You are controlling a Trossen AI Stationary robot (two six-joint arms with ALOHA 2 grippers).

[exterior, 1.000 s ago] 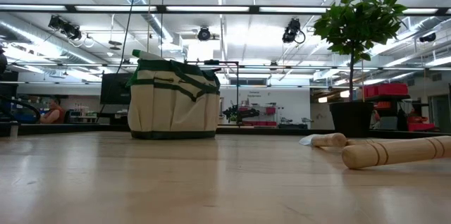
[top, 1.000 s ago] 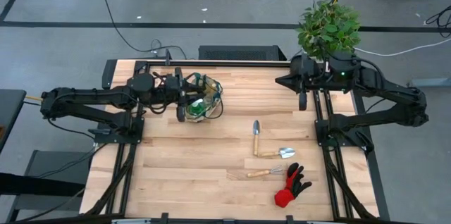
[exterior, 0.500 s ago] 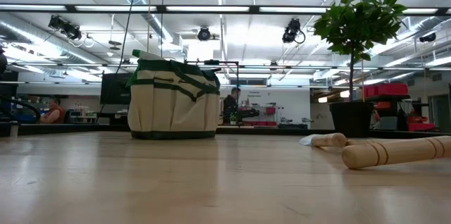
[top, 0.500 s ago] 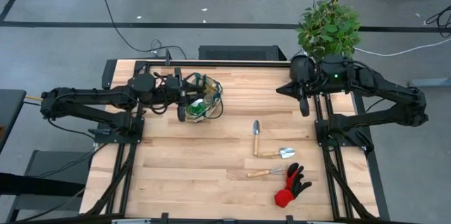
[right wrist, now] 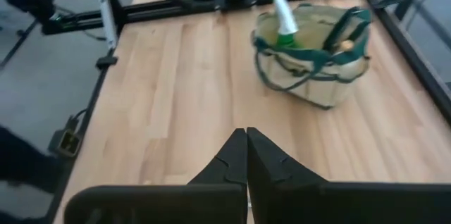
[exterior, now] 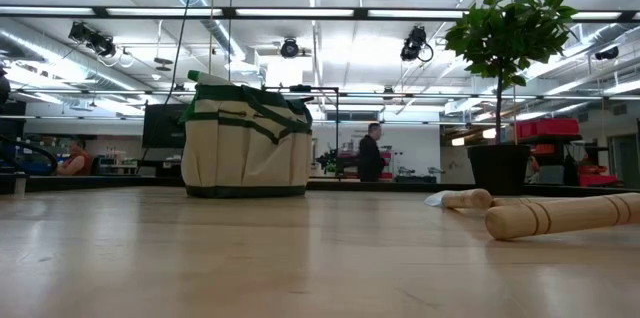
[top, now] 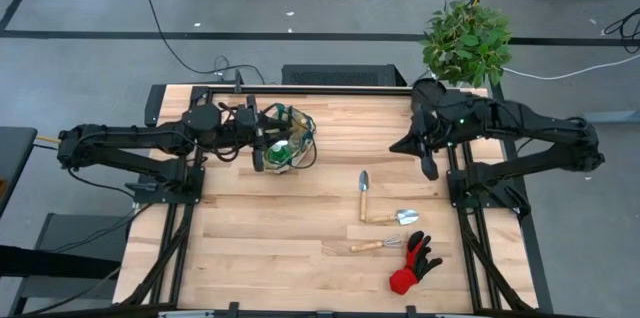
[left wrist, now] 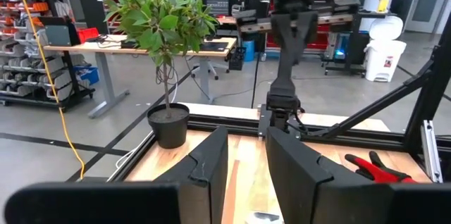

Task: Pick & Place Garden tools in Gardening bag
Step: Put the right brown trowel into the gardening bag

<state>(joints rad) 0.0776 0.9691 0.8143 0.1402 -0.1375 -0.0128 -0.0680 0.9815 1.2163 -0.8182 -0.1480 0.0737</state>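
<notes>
**Stock check: bag part filled**

- Bag (top: pixel 287 150): far left of table; spray bottle (right wrist: pixel 283 18) inside.
- Left on table, near right: 2 wood-handled tools (top: pixel 366 198), rake (top: pixel 373 245), glove (top: pixel 413 265).
- Left gripper (top: pixel 258 145): above bag, fingers (left wrist: pixel 208 159) narrowly apart, empty.
- Right gripper (top: pixel 429 165): above table, far right; fingers pressed together, empty.

We see the bag (top: pixel 286 151) partly hidden under the left gripper (top: pixel 258 148); a spray bottle can be seen inside. Low view cuts off the wooden handle (exterior: pixel 560 215).
</notes>
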